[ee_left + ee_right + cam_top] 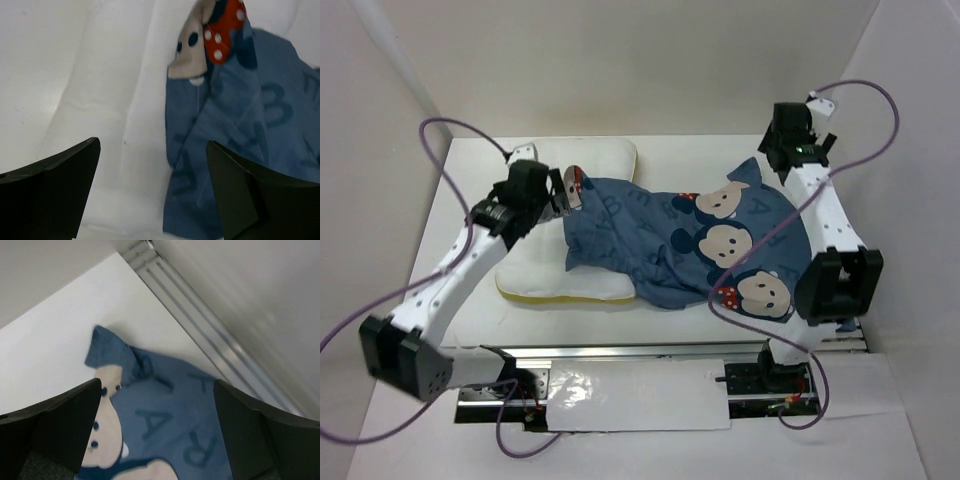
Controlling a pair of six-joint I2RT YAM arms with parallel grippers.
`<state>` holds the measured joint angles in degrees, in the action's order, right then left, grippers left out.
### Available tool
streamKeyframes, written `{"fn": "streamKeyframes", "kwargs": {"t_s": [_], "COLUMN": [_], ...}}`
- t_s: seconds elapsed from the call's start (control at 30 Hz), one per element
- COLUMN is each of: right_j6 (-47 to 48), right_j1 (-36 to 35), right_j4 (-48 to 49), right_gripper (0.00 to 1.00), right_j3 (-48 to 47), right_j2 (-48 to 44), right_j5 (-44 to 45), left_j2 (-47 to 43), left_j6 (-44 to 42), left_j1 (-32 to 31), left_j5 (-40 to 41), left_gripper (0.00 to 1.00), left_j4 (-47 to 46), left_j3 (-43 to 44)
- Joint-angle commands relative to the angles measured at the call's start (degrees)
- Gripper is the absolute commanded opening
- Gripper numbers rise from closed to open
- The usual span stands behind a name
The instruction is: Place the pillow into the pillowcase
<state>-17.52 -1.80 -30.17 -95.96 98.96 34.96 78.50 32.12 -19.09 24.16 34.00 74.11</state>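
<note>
Left claw (152, 145): jaws apart, holding nothing, hovering over the pillow (600, 160) right at the case (650, 235) edge. That edge, with the red bow (225, 25), sat on the pillow's middle, bunched and folded.

Right claw (157, 384): also apart and empty, above the case corner beyond the pillow's right end, which was hidden under fabric.

The pillow lay flat on the counter (690, 160), its left half bare and its right half under the case. Couldn't tell whether any of it was actually inside or the case was just draped on top.

Step, my read: insertion was barely started, if at all, and both claws were lining up for a grab.

Next move probably needs the left claw to pinch only the top layer of the opening at that bunched edge and lift. The right claw would pin or tug the closed end away from the pillow.

Risk: catching both layers, or pillow plus fabric, given the folds.

Around: a white panel (640, 395) lay off the counter, just beyond its near rail, between the arm bases. A purple cable (450, 125) looped past the pillow's left end, clear of the work.
</note>
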Motion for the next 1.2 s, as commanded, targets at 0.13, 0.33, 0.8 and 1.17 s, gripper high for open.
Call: {"fn": "streamKeyframes", "kwargs": {"t_s": [0.13, 0.33, 0.8, 1.17], "right_j6": [-17.99, -22.82, -32.57, -30.22], "right_j1": [2.24, 4.44, 6.11, 6.11], "right_j4": [-1.92, -3.83, -14.74, -6.13], "right_gripper": [1.00, 1.00, 1.00, 1.00], "right_j3": [28.52, 44.27, 55.80, 59.67], "right_j2": [-18.43, -33.52, -42.71, -35.16], "right_j5": [-10.59, -17.38, -21.51, -33.37], "left_j2": [-18.46, -17.24, -3.26, -6.37], "left_j6": [-7.23, -15.75, -17.80, -15.24], "left_j1": [-13.41, -25.01, -24.50, -8.96], "left_j5": [-14.83, -7.05, 1.14, 5.72], "left_gripper": [1.00, 1.00, 0.47, 0.00], "left_j4": [-9.37, -17.11, -23.98, -25.39], "left_j3": [-19.33, -25.84, -23.93, -11.55]}}
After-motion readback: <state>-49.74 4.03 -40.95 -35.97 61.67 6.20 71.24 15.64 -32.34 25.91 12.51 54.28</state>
